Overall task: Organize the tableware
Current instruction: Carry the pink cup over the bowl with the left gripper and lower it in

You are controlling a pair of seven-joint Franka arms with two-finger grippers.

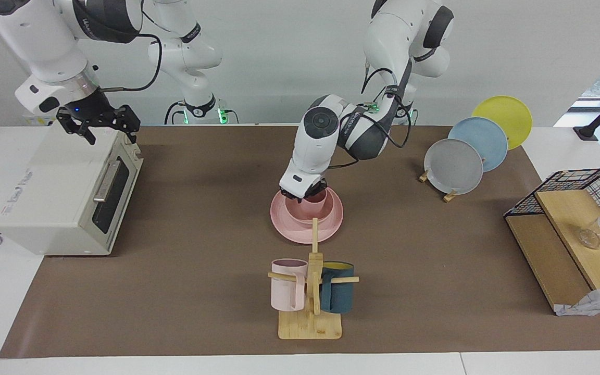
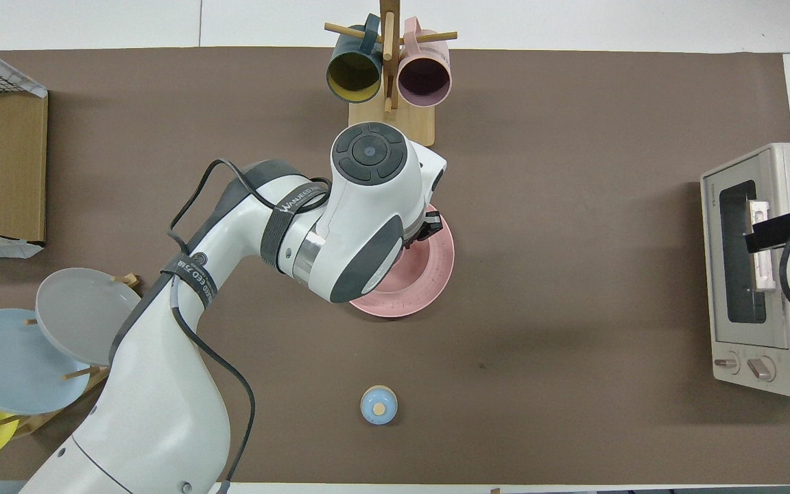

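The pink plate (image 1: 289, 229) lies at the table's middle, with the pink bowl (image 1: 300, 212) standing on it. The pink cup (image 1: 317, 201) stands upright inside the bowl. My left gripper (image 1: 310, 194) reaches down into the bowl and is shut on the cup's rim. In the overhead view the left arm covers the bowl and cup, and only part of the plate (image 2: 429, 274) shows. My right gripper (image 1: 110, 130) waits open and empty above the toaster oven (image 1: 60, 192).
A wooden mug tree (image 1: 311, 291) with a pale pink mug and a dark teal mug stands just beside the plate, farther from the robots. Grey, blue and yellow plates (image 1: 453, 165) stand in a rack. A wire-and-wood shelf (image 1: 565, 234) stands at the left arm's end. A small blue knob (image 2: 378, 405) lies nearer to the robots.
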